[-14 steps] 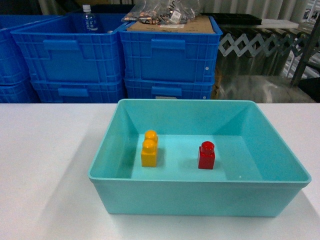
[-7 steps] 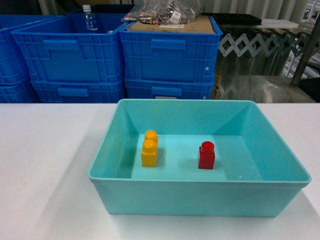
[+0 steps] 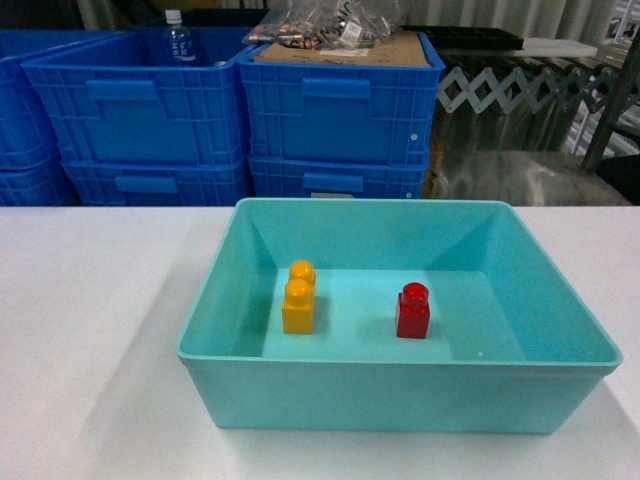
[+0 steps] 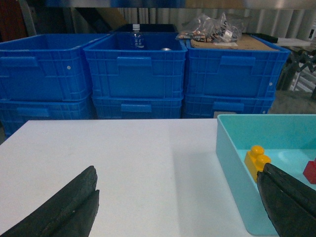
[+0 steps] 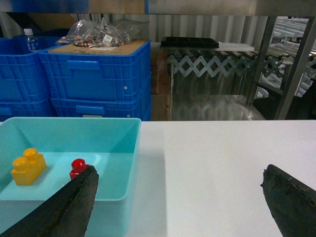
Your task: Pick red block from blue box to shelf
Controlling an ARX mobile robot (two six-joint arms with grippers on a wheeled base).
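The red block stands upright on the floor of the blue box, right of centre; it also shows in the right wrist view. The box sits on the white table. Neither gripper shows in the head view. My left gripper is open over bare table, left of the box. My right gripper is open over bare table to the right of the box, its left finger near the box's right wall. The shelf stands beyond the table's far right.
A yellow two-stud brick stands in the box, left of the red block. Stacked dark blue crates line the far side of the table, with a bottle and a plastic bag on top.
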